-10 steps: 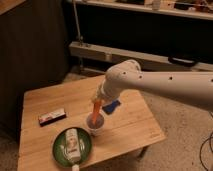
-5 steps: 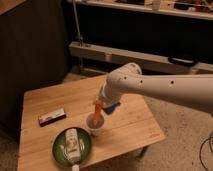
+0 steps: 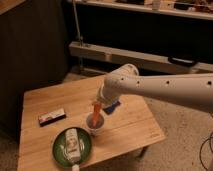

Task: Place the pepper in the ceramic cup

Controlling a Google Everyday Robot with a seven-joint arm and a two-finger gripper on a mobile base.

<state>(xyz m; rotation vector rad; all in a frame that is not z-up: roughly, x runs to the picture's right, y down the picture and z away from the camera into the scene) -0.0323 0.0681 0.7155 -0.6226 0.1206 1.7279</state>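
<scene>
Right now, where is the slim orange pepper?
In the camera view, the slim orange pepper hangs upright below the end effector, its tip dipping into the small pale ceramic cup near the wooden table's middle, beside the green plate.

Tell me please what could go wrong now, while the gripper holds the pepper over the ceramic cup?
1. The pepper stands upright with its tip in the ceramic cup; on release it may lean over the rim and tip the small cup.
2. The gripper sits just above the cup, so a sideways retreat could knock it.
3. The cup stands close to the green plate with the bottle; a pushed cup could bump them.
</scene>
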